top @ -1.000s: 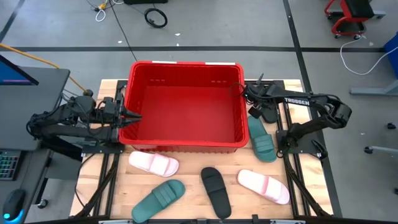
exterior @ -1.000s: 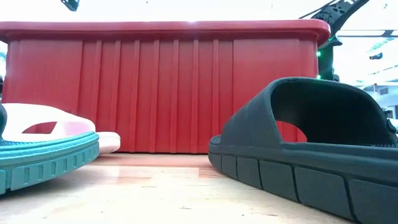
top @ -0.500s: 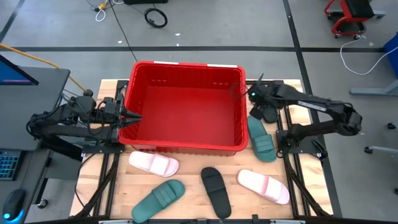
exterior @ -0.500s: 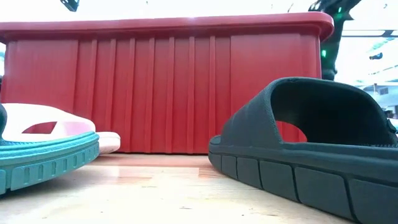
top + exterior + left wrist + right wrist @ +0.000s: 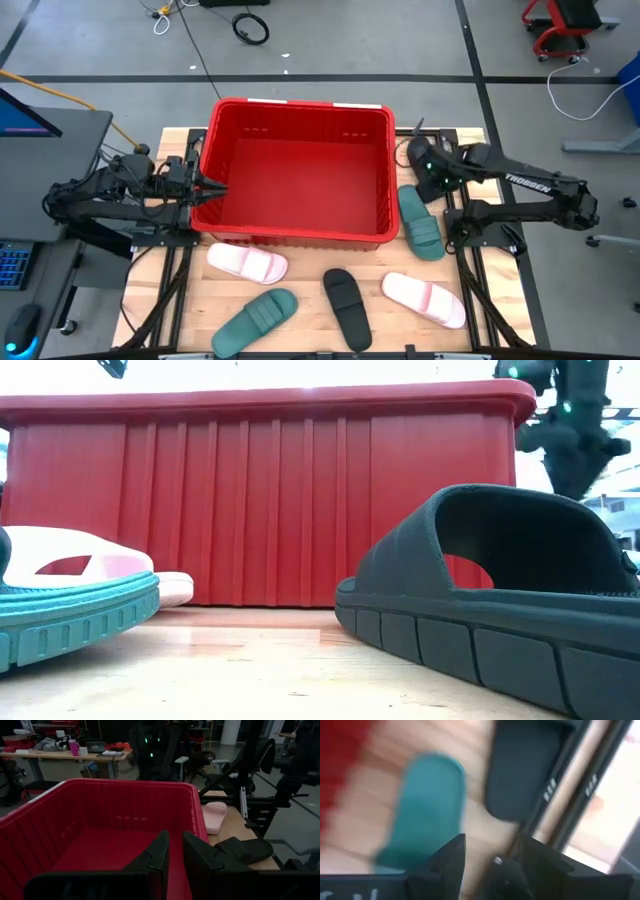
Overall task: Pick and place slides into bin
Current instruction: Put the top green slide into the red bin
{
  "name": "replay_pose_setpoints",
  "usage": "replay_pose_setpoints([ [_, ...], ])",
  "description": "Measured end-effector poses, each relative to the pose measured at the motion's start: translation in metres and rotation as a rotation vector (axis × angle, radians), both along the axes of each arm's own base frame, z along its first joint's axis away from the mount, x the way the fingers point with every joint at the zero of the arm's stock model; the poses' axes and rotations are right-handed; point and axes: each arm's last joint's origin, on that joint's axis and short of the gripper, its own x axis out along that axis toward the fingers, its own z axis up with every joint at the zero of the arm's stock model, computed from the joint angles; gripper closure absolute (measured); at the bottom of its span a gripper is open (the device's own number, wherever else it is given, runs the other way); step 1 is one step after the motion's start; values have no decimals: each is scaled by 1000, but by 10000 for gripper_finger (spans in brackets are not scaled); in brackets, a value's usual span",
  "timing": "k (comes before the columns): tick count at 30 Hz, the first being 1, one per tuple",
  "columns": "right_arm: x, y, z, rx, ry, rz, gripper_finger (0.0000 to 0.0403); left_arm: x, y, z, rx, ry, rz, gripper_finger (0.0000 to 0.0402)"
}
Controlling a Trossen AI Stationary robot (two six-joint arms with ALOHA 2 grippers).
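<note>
The red bin [image 5: 215, 150] stands at the table's far middle, with nothing in it. Six slides lie on the table outside it: a black one [image 5: 434, 184] and a dark green one [image 5: 420, 224] to the bin's right, and two pink [image 5: 247, 263] [image 5: 424, 298], one green [image 5: 255, 320] and one black [image 5: 347, 307] along the near side. My right gripper [image 5: 420, 162] [image 5: 490, 855] is open and empty above the far-right black slide [image 5: 530, 765] and the green slide [image 5: 427, 805]. My left gripper [image 5: 215, 187] [image 5: 175, 851] waits at the bin's left wall with its fingers close together.
The bin's tall wall [image 5: 260, 510] stands between the near slides and the far side of the table. Metal frame rails [image 5: 455, 215] run along the table's right edge beside the black and green slides. Bare wood [image 5: 300, 265] shows between the near slides.
My right gripper has gone from the bin's far right corner toward the table's right edge and now hangs over the black slide beside the bin. The slides lie where they were.
</note>
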Motion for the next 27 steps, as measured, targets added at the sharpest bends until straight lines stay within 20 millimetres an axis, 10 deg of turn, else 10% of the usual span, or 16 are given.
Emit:
replay_pose_setpoints([
  [4, -3, 7, -30, 58, 123, 62, 216, 0, 0, 0, 0, 1, 0, 343],
  [27, 53, 15, -56, 112, 182, 216, 231, 0, 0, -1, 3, 8, 0, 346],
])
